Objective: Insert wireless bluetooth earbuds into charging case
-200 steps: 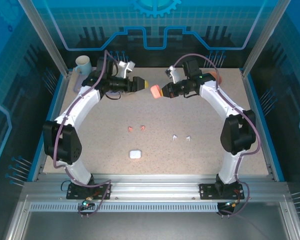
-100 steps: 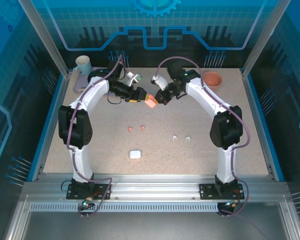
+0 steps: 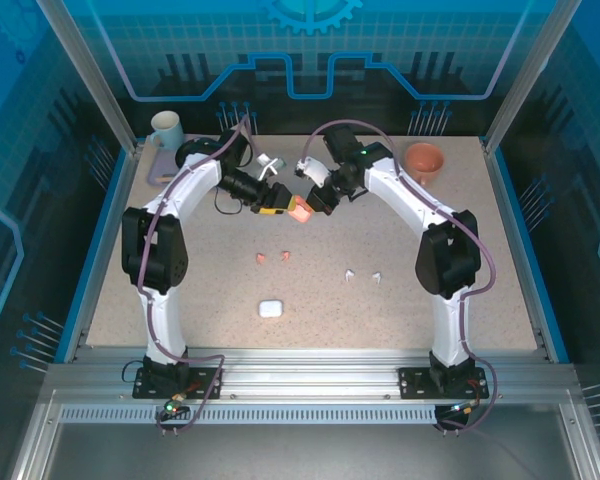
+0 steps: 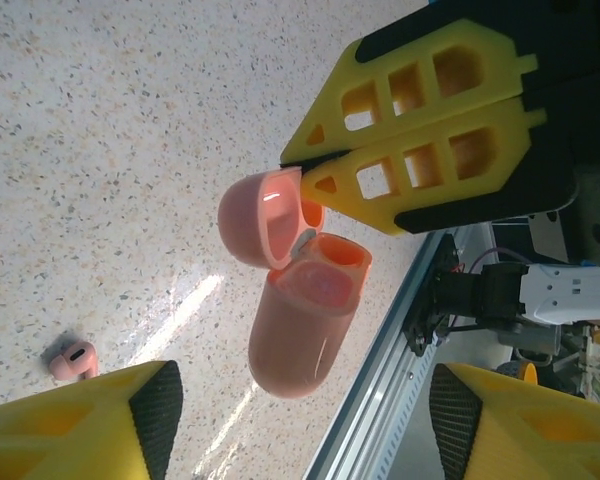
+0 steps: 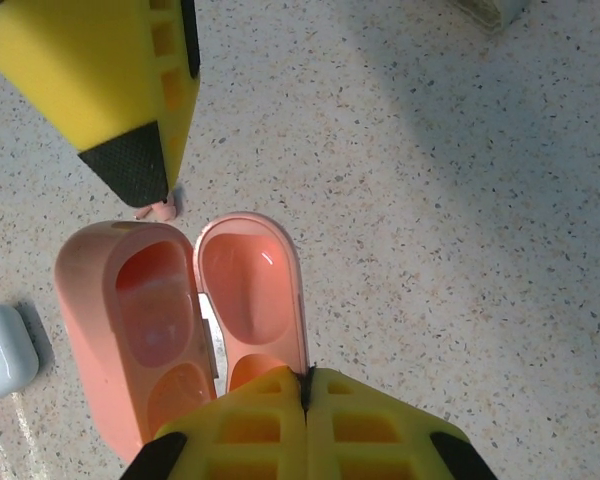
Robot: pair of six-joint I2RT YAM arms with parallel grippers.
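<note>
White case (image 3: 270,308) nearest, alone on worktop (image 3: 180,300). Just beyond: pink buds (image 3: 272,257) and white buds (image 3: 363,276), two loose pairs, well apart. Further back, both arms reach in from near edge and now meet. Right gripper (image 5: 305,385) pinched tight on lid (image 5: 250,280) of pink case (image 4: 295,330), which hangs open. Left gripper (image 4: 302,390) spread wide around case body, not touching. Likely meaning: case ready for loading, buds not yet picked.
</note>
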